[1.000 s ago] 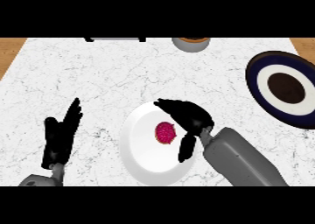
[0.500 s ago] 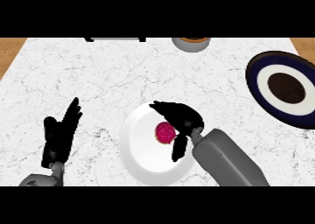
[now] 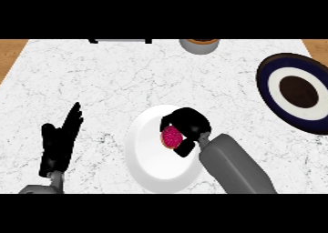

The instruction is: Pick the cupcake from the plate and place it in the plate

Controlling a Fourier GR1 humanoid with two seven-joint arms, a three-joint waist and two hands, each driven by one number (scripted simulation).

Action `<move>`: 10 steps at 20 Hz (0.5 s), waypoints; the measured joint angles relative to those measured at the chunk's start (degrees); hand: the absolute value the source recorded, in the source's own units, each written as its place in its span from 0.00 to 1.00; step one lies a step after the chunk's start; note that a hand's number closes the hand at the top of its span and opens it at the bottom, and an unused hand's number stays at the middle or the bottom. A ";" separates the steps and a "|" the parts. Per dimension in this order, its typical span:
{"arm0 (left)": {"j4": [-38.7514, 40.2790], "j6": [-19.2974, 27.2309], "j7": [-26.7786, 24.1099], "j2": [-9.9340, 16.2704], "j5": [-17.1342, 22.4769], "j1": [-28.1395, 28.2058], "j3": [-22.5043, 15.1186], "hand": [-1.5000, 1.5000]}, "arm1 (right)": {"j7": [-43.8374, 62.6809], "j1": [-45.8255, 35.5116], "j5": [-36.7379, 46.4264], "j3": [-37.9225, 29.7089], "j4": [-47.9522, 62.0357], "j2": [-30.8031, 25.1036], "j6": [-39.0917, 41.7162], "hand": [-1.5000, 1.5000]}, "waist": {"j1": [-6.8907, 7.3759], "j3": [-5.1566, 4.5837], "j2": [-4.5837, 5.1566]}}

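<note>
Your right hand (image 3: 187,125) curls its fingers around the pink cupcake (image 3: 171,137) on the white plate (image 3: 150,159), centre frame: the grasp step. Left hand (image 3: 59,141) rests open, lower left. Next, lift and carry toward the dark-rimmed plate (image 3: 271,82), upper right.

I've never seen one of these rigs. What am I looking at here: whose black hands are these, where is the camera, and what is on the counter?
The camera sits at a humanoid robot's head, looking steeply down at a marbled counter. Two grey forearms with black hands enter from below. The right hand curls around a pink cupcake on a white plate. The left hand rests open at the lower left, holding nothing. A dark blue and white plate lies at the right edge, and a round container stands at the far edge.
</note>
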 measured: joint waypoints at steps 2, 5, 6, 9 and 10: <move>1.33 -0.03 -0.65 -0.80 -0.70 -0.33 0.13 0.50 | -2.04 -0.29 1.59 -0.27 1.54 0.45 -1.97 1.00 | -0.02 0.01 -0.02; 0.25 -0.99 0.27 -0.63 -0.49 -0.10 1.15 0.50 | -4.12 -0.75 3.94 -1.31 3.20 0.76 -4.14 1.00 | 0.01 0.02 -0.05; 0.73 -0.83 0.02 -1.07 -1.05 -0.38 0.95 0.50 | -4.60 -0.96 4.63 -1.87 3.63 0.63 -5.06 1.00 | -0.02 0.03 -0.04; 0.84 -1.21 0.04 -1.23 -1.08 -0.36 1.36 0.50 | -5.81 0.39 6.59 -3.03 2.03 -1.86 -8.37 1.00 | -0.25 0.02 -0.06; 0.14 -1.18 0.02 -1.28 -1.23 0.31 1.19 0.50 | -6.61 1.17 7.14 -3.50 1.19 -3.52 -9.50 1.00 | -0.30 0.02 -0.09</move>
